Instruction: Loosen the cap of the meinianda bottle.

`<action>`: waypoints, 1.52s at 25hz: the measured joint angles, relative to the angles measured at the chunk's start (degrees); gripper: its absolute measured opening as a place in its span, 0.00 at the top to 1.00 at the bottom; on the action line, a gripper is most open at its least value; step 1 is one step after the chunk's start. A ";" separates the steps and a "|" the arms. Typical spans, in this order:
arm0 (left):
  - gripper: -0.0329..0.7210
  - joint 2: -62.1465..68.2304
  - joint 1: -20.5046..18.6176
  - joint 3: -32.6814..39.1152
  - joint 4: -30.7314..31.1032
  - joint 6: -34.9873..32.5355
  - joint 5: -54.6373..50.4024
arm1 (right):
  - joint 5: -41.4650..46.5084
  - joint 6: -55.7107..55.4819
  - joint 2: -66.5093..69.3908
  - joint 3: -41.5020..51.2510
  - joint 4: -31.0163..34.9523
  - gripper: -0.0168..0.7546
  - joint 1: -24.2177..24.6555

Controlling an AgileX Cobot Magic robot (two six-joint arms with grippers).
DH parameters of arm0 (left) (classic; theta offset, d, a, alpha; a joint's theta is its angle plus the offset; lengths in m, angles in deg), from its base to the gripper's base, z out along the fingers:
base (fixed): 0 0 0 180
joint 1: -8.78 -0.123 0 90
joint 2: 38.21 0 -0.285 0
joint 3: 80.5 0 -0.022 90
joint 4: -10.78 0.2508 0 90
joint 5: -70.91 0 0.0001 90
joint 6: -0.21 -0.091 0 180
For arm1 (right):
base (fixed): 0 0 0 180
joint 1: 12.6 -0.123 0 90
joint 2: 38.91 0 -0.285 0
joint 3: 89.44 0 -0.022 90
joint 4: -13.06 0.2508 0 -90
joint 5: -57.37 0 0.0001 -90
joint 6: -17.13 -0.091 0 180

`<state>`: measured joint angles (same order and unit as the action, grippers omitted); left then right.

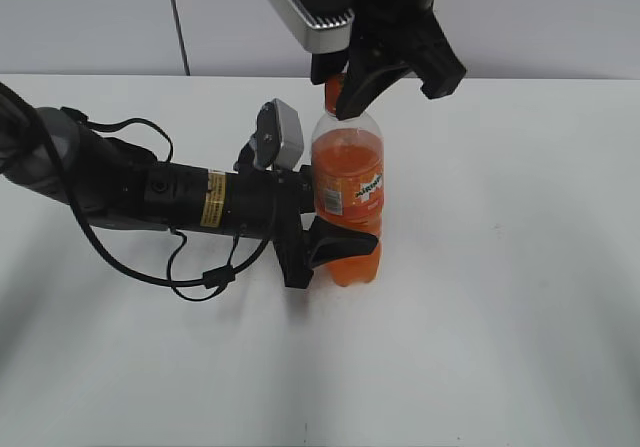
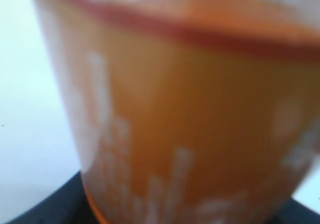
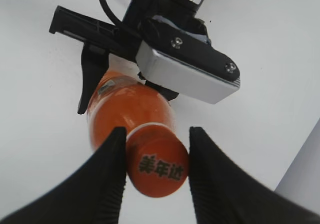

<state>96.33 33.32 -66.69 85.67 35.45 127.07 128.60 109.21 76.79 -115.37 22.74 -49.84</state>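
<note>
Right now my left gripper (image 1: pixel 335 229) is clamped around the lower body of the meinianda bottle (image 1: pixel 348 202), one dark finger wrapping the front just under the orange label and the other hidden behind it. The bottle stands upright on the white table (image 1: pixel 500 297), roughly in the middle of it, with my left arm stretched in flat from the left side, its cable looping beneath it. Through my left wrist camera the bottle (image 2: pixel 190 114) fills nearly everything, a blurred wall of orange drink with the liquid line near the top, so close that my own fingers barely show at the bottom edge.

My right gripper (image 1: pixel 350 87) comes down from above onto the neck. In the exterior view its black fingers hang on either side of the cap (image 1: pixel 334 91), of which only an orange sliver shows at the left. My right wrist camera looks straight down on it: the cap (image 3: pixel 157 168) sits between my two ribbed fingertips (image 3: pixel 112 174), its top printed with dark characters. The left pad touches the cap's edge and the right pad is at or right against the other side; I cannot tell how firmly they press. Below the cap the bottle (image 3: pixel 130 106) and my left gripper (image 3: pixel 95 68) are in view.
</note>
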 joint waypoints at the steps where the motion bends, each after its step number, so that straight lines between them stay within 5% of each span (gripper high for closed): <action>1: 0.42 0.00 0.00 0.00 0.00 0.00 0.00 | 0.00 0.52 0.00 0.00 0.00 0.62 0.00; 25: 0.42 0.09 0.00 0.00 -0.28 0.15 0.02 | -0.32 -7.01 0.00 -0.02 -0.69 0.58 0.00; 38: 0.42 0.16 0.05 0.00 0.07 0.26 0.36 | -0.67 -17.67 0.00 -0.02 -0.14 0.47 0.00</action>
<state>96.50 33.37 -66.69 85.74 35.71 127.43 127.94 91.54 76.79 -115.39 22.60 -49.84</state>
